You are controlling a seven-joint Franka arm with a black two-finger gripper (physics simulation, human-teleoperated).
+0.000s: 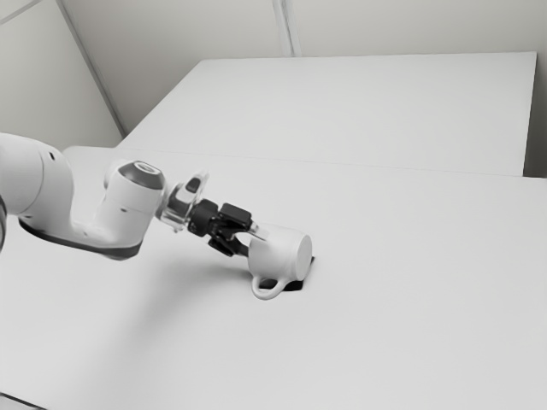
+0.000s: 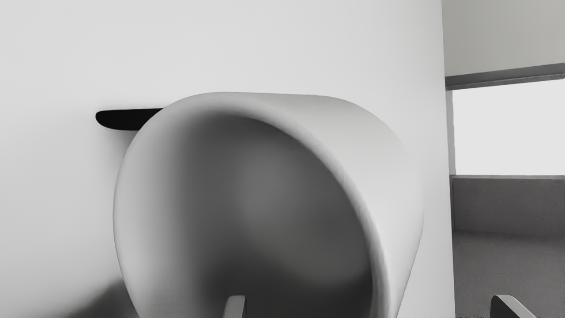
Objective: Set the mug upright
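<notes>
across the pale tabletop [image 1: 410,333], a smooth white mug [image 1: 278,253] lies sideways.

No lettering, label, brand, number or sign was legible in the exterior view or the wrist view.
</notes>
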